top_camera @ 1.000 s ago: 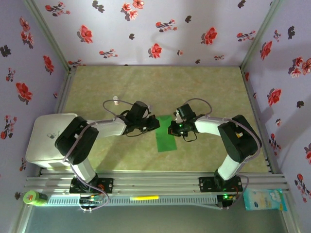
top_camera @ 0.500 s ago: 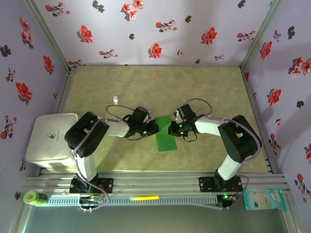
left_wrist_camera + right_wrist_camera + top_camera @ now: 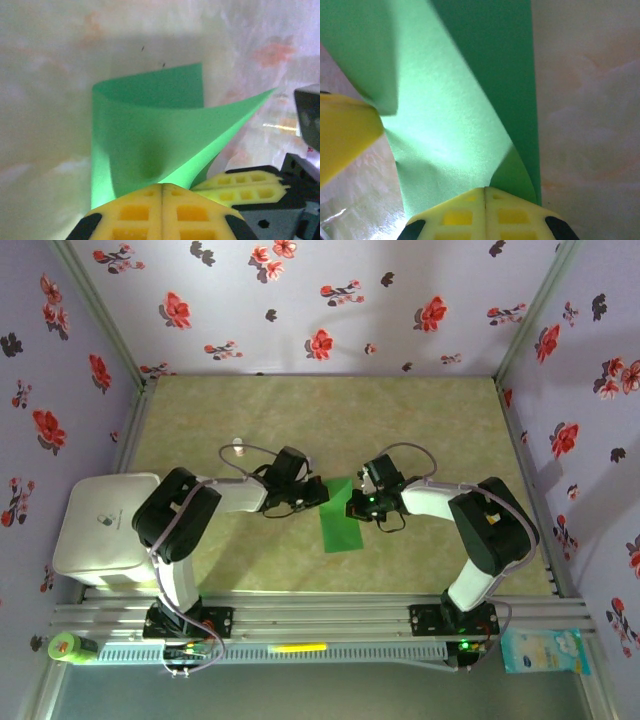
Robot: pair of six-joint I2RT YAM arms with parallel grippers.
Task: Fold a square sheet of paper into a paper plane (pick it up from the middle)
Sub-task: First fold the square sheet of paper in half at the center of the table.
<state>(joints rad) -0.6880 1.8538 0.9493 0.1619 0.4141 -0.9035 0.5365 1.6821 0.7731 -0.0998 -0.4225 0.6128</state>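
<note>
The square sheet of paper (image 3: 342, 525) is bright green and lies at the table's middle, bent over on itself into a narrow strip. My left gripper (image 3: 321, 494) is shut at the strip's far left edge. In the left wrist view the paper (image 3: 150, 130) curls up from a soft fold and dimples at my left gripper (image 3: 162, 186), whose tips pinch it. My right gripper (image 3: 353, 508) is shut at the right edge. In the right wrist view a lifted pale flap of the paper (image 3: 445, 115) runs into my right gripper (image 3: 485, 188). The two grippers almost touch.
A white box (image 3: 100, 525) sits at the table's left edge beside the left arm. A tiny white bottle (image 3: 238, 447) stands behind the left arm. Flowered walls close in the back and both sides. The rail with the arm bases runs along the near edge.
The left arm's elbow has swung in towards the middle, and its gripper dipped nearer, then went back a little farther. The right arm and the paper's outline look the same.
</note>
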